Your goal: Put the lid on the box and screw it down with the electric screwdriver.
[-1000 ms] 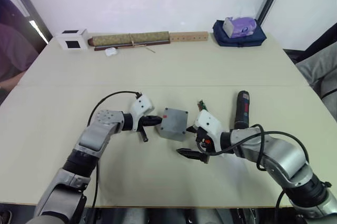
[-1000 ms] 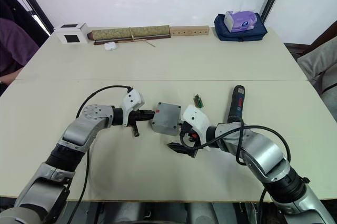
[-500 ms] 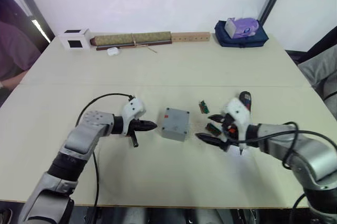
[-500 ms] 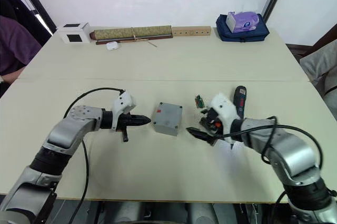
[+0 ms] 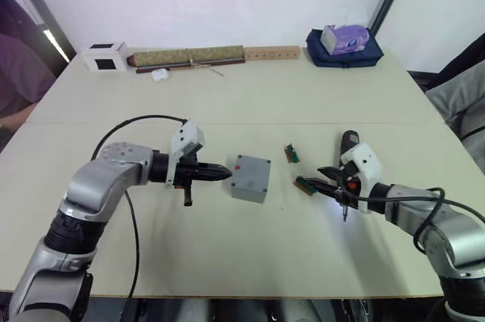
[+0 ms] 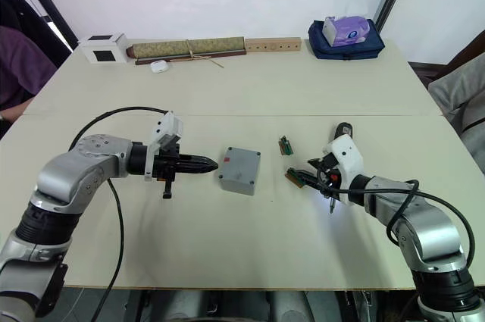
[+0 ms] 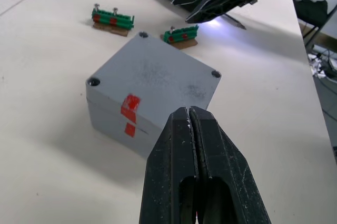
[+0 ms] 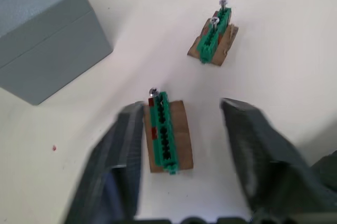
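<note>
The grey box [image 5: 251, 178] sits in the middle of the pale table [image 5: 242, 95]. Its lid [image 7: 154, 76] is already on top, flat and lined up with the box's sides. Small dark screw holes show at the lid's corners. Red marks are on the side of the box that faces the left gripper.

The left gripper [image 5: 224, 173] hangs just beside the box, on the box's left, and does not touch it. Its two black fingers [image 7: 196, 171] are pressed together with nothing between them.

The right gripper [image 6: 312, 173] is to the right of the box, well apart from it. Its fingers [image 8: 117, 166] are about half open and hold nothing. A small green screw holder [image 8: 166, 136] on a brown base lies on the table between the two spread fingers. A second green screw holder [image 8: 214, 38] lies a bit farther off, nearer the back of the table.

The electric screwdriver [image 5: 348, 142] lies flat on the table, right behind the right gripper. The gripper's white body hides much of the tool.

Far back on the table stand a white cube [image 5: 104, 56] with a black face, a long rolled mat [image 5: 188, 56], a wooden strip [image 5: 271, 53] and a dark blue bag [image 5: 345, 48] with a purple pack on it.
</note>
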You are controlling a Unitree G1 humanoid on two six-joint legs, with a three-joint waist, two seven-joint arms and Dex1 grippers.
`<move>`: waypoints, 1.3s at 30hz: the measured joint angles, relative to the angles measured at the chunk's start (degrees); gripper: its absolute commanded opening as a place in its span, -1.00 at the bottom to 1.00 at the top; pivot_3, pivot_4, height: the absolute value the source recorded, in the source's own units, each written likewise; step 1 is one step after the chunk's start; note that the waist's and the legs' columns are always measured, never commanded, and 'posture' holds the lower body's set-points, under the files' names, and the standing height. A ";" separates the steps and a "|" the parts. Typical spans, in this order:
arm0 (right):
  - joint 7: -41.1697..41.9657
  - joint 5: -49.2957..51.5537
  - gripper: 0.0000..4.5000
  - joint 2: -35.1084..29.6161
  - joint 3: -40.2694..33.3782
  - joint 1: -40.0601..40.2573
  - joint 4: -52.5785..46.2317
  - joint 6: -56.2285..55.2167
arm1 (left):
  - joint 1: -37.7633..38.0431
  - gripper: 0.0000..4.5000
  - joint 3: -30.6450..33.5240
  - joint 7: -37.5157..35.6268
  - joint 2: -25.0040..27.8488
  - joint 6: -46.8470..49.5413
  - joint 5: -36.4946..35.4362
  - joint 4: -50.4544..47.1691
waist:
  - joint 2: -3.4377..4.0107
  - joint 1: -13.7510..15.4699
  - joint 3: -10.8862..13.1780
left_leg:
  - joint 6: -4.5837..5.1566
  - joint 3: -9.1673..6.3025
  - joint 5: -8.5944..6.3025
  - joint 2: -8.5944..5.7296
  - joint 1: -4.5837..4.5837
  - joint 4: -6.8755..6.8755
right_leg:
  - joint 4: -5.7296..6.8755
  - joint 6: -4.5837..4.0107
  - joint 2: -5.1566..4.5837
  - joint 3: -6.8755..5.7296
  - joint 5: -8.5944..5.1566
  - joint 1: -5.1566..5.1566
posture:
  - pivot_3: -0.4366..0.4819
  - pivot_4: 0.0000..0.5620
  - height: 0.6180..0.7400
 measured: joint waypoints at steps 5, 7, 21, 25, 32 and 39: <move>0.18 -1.09 0.02 0.09 1.05 0.11 0.00 -1.21 | 0.00 -1.00 0.00 0.60 0.18 0.17 -0.21 0.00 | 0.00 0.03 0.00 | 0.00 0.00 0.00 -0.01 0.00 0.00 | 0.00 0.00 -0.01 0.00 0.00 0.00 | -0.05 -0.47 1.00; 0.13 -1.17 0.02 0.46 1.83 -0.06 0.00 -1.43 | 0.00 -1.00 0.00 0.62 0.19 0.15 -0.41 0.00 | 0.00 0.02 0.00 | 0.00 0.00 0.00 -0.01 0.00 0.00 | 0.00 0.00 0.00 0.00 0.00 0.00 | -0.05 -0.47 1.00; -0.02 -3.49 -0.79 1.73 4.91 -2.22 1.31 -2.74 | 0.62 -1.00 -0.49 1.53 0.16 -0.40 -0.21 0.15 | 0.00 0.02 0.00 | 0.00 0.00 0.00 -0.01 0.00 0.00 | 0.00 0.00 0.00 0.00 0.00 0.00 | -0.05 -0.47 1.00; -0.02 -4.38 -0.99 2.06 5.41 -2.22 1.37 -3.33 | 0.91 -1.00 -0.65 1.85 0.16 -0.50 0.04 0.16 | 0.00 0.03 0.00 | 0.00 0.00 0.00 -0.01 0.00 0.00 | 0.00 0.00 -0.01 0.00 0.00 0.00 | -0.05 -0.47 1.00; 0.20 -6.02 -0.99 2.23 6.13 -2.29 1.59 -4.52 | 0.94 -1.00 -0.65 2.11 0.16 -0.63 0.05 0.16 | 0.00 0.02 0.00 | 0.00 0.00 0.00 -0.01 0.00 0.00 | 0.00 0.00 -0.01 0.00 0.00 0.00 | -0.05 -0.47 1.00; 1.96 -6.67 -0.99 1.45 5.82 -2.82 1.76 -6.64 | 0.97 -1.00 -0.66 2.21 0.15 -1.36 0.05 0.53 | 0.00 0.02 0.00 | 0.00 0.00 0.00 -0.02 0.00 0.00 | 0.00 0.00 -0.01 0.00 0.00 0.00 | -0.05 -0.47 1.00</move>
